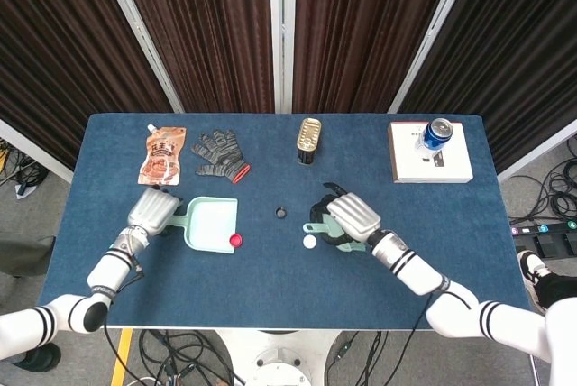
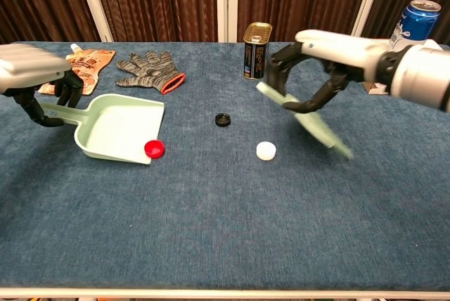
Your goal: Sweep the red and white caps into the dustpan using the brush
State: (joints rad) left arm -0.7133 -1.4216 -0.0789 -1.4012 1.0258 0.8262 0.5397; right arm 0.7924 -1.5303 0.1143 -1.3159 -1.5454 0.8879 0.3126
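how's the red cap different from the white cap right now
Colour: the red cap is red; the white cap is white.

Place: the red cap lies at the front lip of the dustpan held by the left hand; the white cap sits apart, mid-table.

Neighbour: the brush in the right hand is close beside the white cap, far from the red one.

Both are small round caps, neither swept in yet.
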